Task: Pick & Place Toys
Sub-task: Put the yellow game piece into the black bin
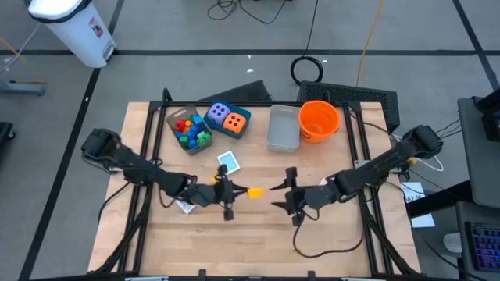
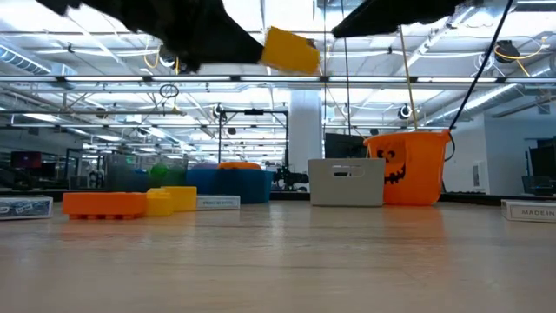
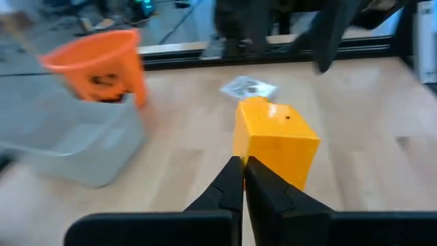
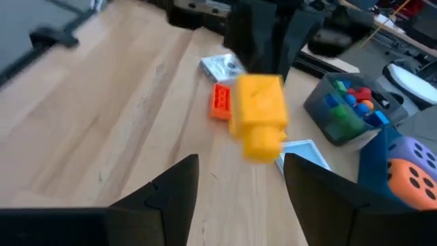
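High view: a yellow brick (image 1: 255, 191) is pinched by the left gripper (image 1: 232, 191), the right gripper (image 1: 283, 195) gaping; a handover slip could drop it.

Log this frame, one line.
left gripper: shut on yellow brick, lifted | right gripper: open, facing brick | phase: handover

Robotics lab (cabled floor (image 1: 258, 12), ceiling trusses (image 2: 261, 83))

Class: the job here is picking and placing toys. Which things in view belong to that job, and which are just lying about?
Job:
yellow brick, held up by the left end effector
orange brick
open right end effector
dice

Lying about:
orange bucket
grey tray
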